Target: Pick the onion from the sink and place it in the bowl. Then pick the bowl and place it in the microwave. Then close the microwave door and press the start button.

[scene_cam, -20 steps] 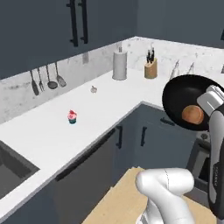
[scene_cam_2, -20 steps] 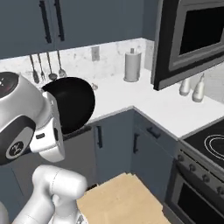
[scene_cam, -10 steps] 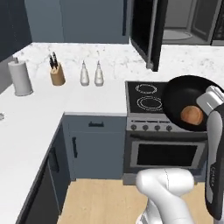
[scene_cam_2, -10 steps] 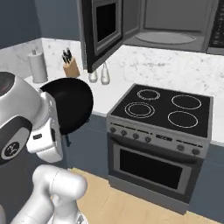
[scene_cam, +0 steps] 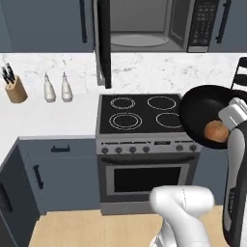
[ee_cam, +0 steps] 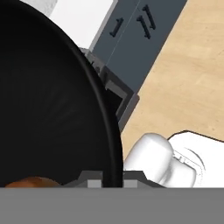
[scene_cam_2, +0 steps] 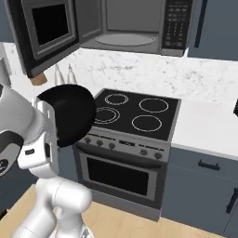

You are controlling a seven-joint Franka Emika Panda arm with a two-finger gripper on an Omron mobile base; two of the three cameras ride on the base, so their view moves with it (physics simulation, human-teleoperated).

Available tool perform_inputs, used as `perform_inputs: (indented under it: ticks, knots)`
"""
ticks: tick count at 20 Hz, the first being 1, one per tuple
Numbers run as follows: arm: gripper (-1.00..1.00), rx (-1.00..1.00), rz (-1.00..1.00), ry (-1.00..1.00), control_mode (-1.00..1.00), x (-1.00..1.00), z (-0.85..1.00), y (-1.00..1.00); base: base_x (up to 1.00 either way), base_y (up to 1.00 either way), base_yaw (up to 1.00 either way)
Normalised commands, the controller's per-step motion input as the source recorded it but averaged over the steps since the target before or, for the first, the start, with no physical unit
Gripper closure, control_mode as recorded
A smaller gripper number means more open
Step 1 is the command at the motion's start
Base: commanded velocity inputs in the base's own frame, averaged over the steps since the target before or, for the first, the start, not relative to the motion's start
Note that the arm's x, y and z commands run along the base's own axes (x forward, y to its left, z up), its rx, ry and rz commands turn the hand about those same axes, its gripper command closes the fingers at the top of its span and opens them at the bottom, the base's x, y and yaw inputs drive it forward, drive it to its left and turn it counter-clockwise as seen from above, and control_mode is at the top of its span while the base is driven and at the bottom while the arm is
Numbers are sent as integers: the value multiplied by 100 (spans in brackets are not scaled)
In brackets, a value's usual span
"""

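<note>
The black bowl (scene_cam: 201, 110) hangs tilted in the air at the right, in front of the stove, with the orange-brown onion (scene_cam: 216, 131) lying low inside it. My gripper (scene_cam: 230, 119) is shut on the bowl's right rim. In the hand view my gripper (ee_cam: 111, 178) pinches the bowl's rim (ee_cam: 105, 131), and a sliver of the onion (ee_cam: 29, 181) shows at the bottom left. From the right I see the bowl's inside (scene_cam_2: 72, 114). The microwave (scene_cam: 144, 26) above the stove stands open, its door (scene_cam: 102, 43) swung out edge-on. The microwave door (scene_cam_2: 44, 32) juts toward me. The sink is out of view.
A black stove top (scene_cam: 142, 113) with an oven (scene_cam: 144, 176) below lies straight ahead. A knife block (scene_cam: 14, 87) and two bottles (scene_cam: 48, 89) stand on the white counter at left. More counter (scene_cam_2: 209, 125) runs right of the stove. Wooden floor (ee_cam: 183, 78) lies beneath.
The whole scene has swung: the base turned from the corner counter to face the stove and open microwave. The bowl with the onion stays in my gripper.
</note>
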Motion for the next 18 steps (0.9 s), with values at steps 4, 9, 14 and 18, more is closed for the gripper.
perform_inputs:
  ticks: [4, 9, 14, 18]
  knots:
    - [100, 0, 0, 0, 100, 0, 0, 0, 98, -36, 0]
    - [100, 0, 0, 0, 100, 0, 0, 0, 74, -33, 12]
    - [100, 0, 0, 0, 100, 0, 0, 0, 55, -21, 27]
    - [100, 0, 0, 0, 100, 0, 0, 0, 20, -34, 33]
